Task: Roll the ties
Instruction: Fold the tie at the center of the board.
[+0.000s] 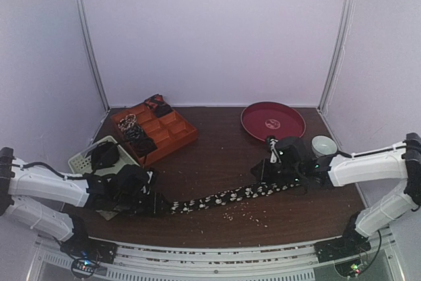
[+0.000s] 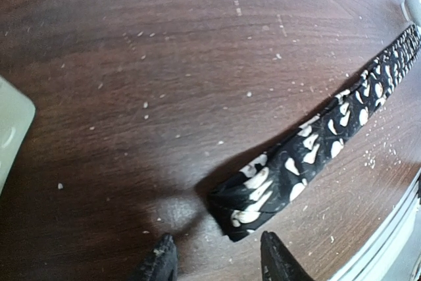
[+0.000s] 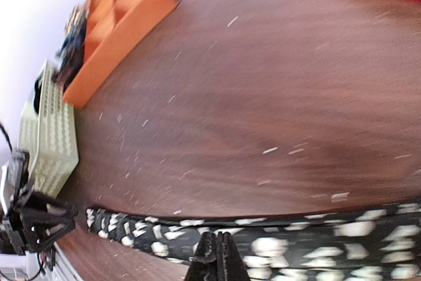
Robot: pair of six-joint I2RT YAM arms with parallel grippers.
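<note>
The orange tray (image 1: 172, 133) sits far left on the brown table (image 1: 217, 156). A white slatted basket (image 1: 82, 158) is just beside it, nearer the front; a red plate (image 1: 289, 115) (a pale bowl (image 1: 323, 145) near it) lies well to its right.

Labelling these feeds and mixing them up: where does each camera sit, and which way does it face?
Top external: high behind the robot, looking down at the table; left arm, right arm show.
Left wrist: low, looking along the tie; its open left gripper shows.
Right wrist: faces the orange tray and basket; right gripper shut on the tie.
All three share the tie.
</note>
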